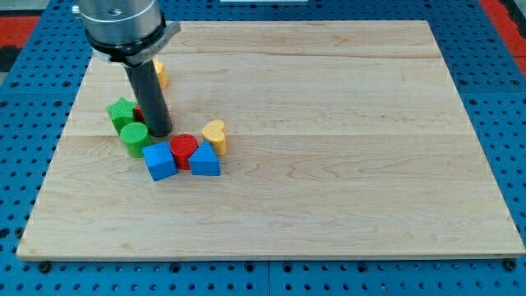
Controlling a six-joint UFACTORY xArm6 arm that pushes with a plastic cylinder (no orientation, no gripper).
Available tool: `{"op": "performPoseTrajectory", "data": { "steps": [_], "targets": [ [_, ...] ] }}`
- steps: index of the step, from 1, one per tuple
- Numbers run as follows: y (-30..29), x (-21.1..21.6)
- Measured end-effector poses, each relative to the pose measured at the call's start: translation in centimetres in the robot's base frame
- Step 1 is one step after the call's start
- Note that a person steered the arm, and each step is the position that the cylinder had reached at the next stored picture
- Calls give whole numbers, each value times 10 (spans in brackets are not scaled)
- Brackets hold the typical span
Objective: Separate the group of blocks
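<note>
Nearest me on the table [329,164] sit the blue cube [159,161] and blue triangle [205,161], the red cylinder [184,148] between them. Behind: yellow heart [214,134], green cylinder [133,137], green star [122,112]. My tip [159,131] stands just right of the greens, partly hiding a yellow block [161,74]. No fingers here.

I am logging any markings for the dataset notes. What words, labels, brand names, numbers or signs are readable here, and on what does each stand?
None: no readable text, number or sign shows in this view.
The wooden board is bare wood grain.
The blocks, such as the blue cube, the red cylinder and the yellow heart, carry plain colours only.
The metal arm end shows no legible label.
My tip is unmarked, standing just above the green cylinder.
</note>
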State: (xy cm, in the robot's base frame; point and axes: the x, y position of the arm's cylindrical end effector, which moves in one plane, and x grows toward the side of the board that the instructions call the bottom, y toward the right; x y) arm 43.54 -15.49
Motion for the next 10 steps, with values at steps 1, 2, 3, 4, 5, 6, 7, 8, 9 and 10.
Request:
{"op": "performPoseTrajectory", "data": {
  "steps": [1, 2, 3, 4, 5, 6, 7, 8, 9, 10],
  "targets": [
    [-8, 2],
    [-6, 27],
    [6, 27],
    [6, 24],
    [31, 28],
    [63, 30],
    [96, 29],
    [111, 27],
    [114, 37],
    [124, 26]
  ]
}}
